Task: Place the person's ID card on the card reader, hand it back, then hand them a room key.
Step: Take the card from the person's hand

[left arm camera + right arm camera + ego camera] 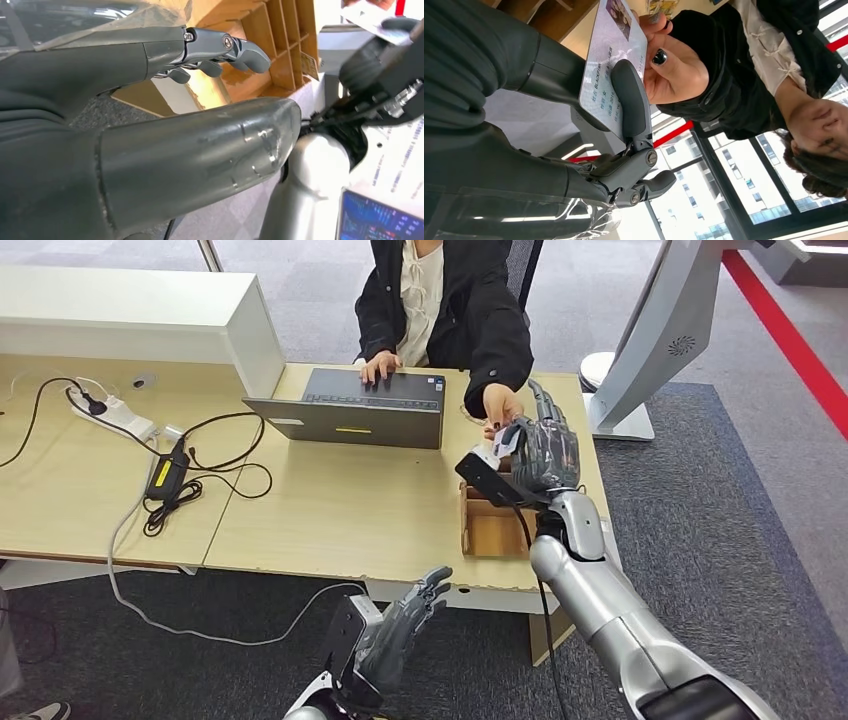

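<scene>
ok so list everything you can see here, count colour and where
pale ID card: 1, pinched by right hand and person's hand
dark grey laptop: 1, on table before the person
brown cardboard box: 1, table's near edge
white power strip: 1, table's left side
black power adapter: 1, with cables, left side
light wooden table: 1
person in black jacket: 1, seated behind table
right hand: grey, holds card
left hand: grey, below table edge, fingers apart

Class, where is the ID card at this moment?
The ID card is above the desk's right end, pinched by the right hand and also held by the person's hand.
</scene>
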